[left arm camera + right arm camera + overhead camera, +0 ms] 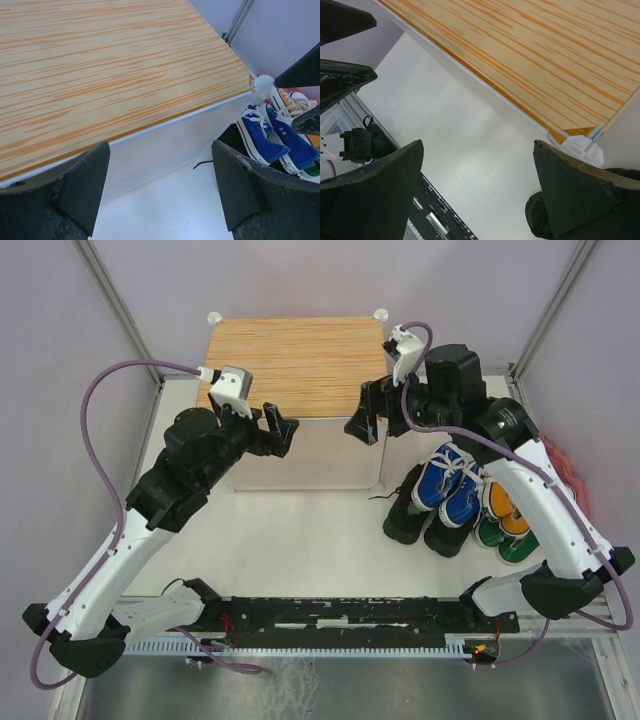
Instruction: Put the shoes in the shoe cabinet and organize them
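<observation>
Over the shoe cabinet (295, 365) front, left fingers (285, 430) and right fingers (360, 427) spread wide, empty; shoes (450, 485) beside it

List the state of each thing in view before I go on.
shoe cabinet: upright, front panel looks shut.
black boots: on the table, right of the cabinet.
blue sneakers: outside the cabinet, lying on the boots.
orange sneakers: on the green sneakers, partly under the right arm.
green sneakers: under the orange pair.
left fingers: open, empty.
right fingers: open, empty.

White table (300, 530) under shoe cabinet (295, 360), shoes (455, 490)
</observation>
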Robot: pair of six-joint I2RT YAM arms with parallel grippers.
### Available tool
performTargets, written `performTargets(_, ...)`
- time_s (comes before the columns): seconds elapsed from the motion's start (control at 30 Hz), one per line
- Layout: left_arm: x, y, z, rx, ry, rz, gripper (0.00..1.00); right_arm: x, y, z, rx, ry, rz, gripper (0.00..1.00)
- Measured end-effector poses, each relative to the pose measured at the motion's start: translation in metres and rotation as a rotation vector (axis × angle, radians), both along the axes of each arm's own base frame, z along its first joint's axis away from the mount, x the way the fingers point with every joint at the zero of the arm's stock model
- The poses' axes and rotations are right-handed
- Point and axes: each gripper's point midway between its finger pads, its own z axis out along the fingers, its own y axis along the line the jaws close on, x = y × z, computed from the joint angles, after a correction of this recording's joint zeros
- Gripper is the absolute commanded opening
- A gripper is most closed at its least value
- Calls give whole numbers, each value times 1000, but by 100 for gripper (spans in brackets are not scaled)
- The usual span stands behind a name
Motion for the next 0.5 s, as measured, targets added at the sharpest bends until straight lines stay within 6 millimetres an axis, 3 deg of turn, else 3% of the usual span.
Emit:
performTargets(0.17,1,2,0,1,-1,11,88,8,10,-27,-30,41,22,99)
performTargets(0.5,-3,8,5,-9,-16,24,88,18,16,-45,-33,-4,27,99)
